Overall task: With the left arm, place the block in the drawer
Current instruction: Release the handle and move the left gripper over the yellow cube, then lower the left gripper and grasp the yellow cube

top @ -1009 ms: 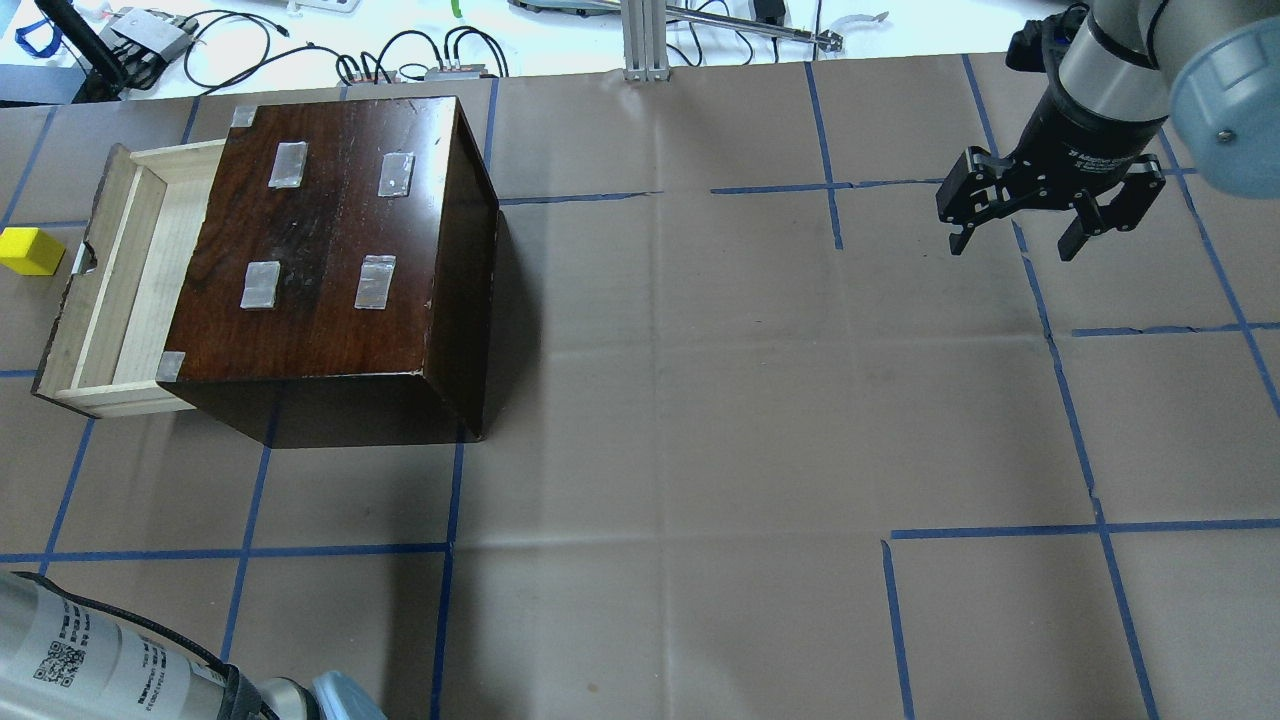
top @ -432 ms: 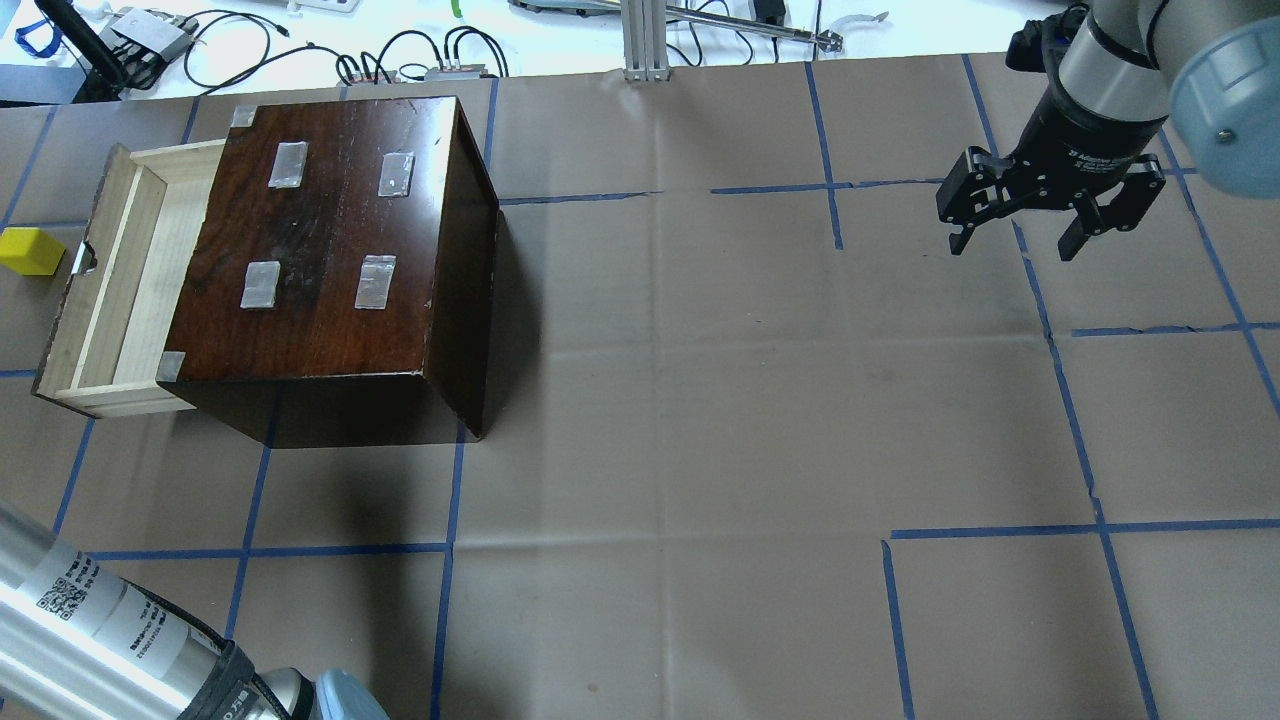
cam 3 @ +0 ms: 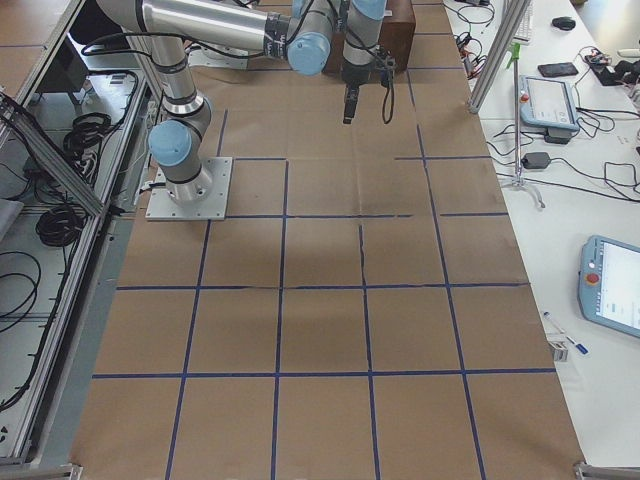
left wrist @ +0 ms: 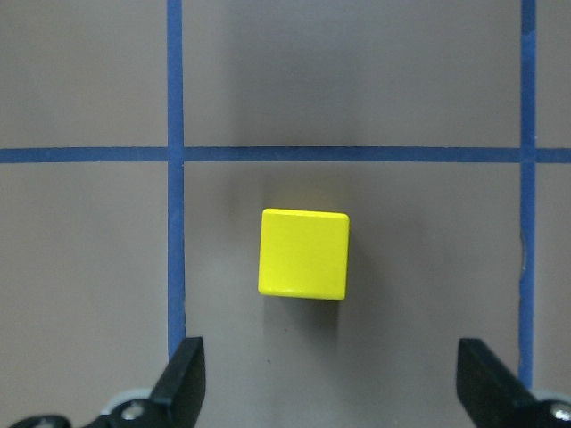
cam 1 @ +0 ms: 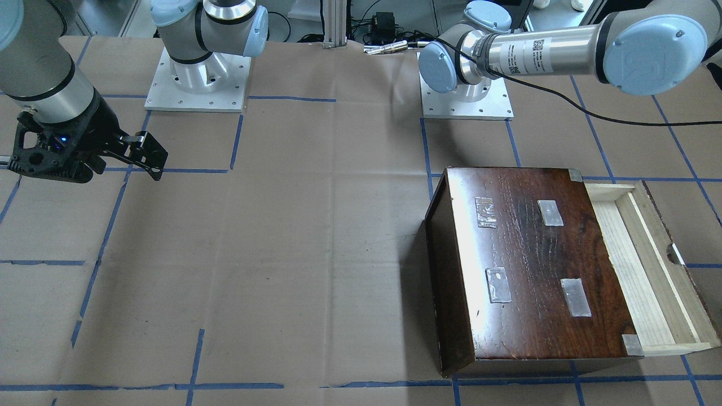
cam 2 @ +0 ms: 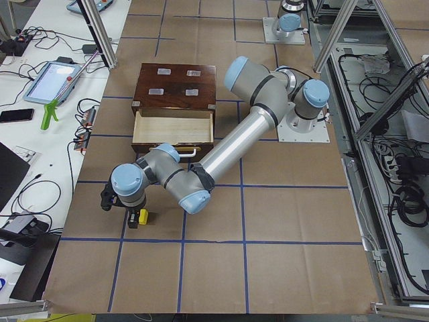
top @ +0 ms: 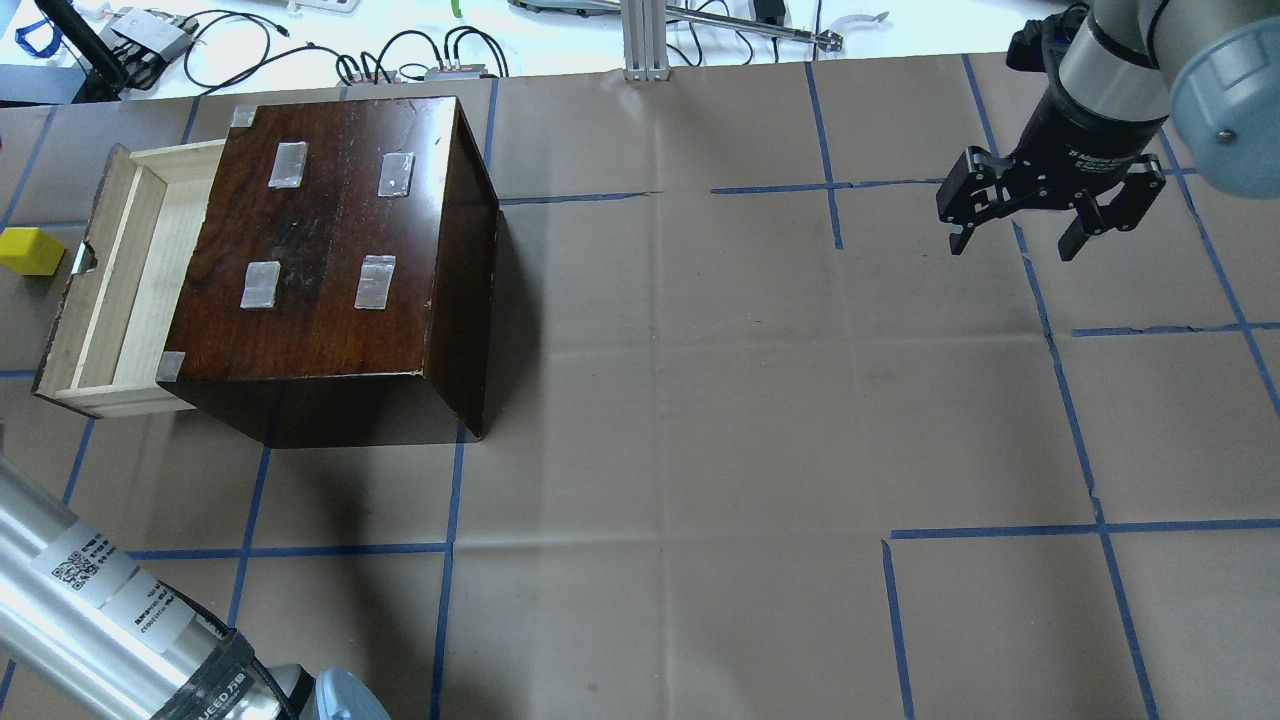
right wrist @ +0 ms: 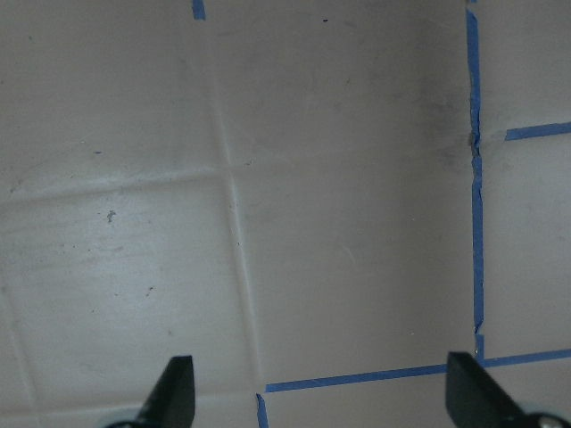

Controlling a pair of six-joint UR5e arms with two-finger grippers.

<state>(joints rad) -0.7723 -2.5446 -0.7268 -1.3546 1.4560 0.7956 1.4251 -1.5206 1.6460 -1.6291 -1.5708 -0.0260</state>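
The block (left wrist: pixel 303 254) is seen resting on the brown paper of the table (top: pixel 700 400), outside the drawer (top: pixel 140 280) and near its dark notched front, inside a corner formed by blue tape lines. The drawer is pulled out of the dark wooden box (top: pixel 330 240), and its pale floor is exposed. The left gripper (left wrist: pixel 330 357) is held above the block with its fingers spread wide; in the wrist view the block is framed between the two fingertips (left wrist: pixel 187 361) and is touched by neither. The left arm (top: pixel 90 610) is stretched low past the box, with a black cable (cam 1: pixel 564 107) trailing from it. The right gripper (top: pixel 1013 247) is hung over bare paper well apart from the box, its fingers likewise spread
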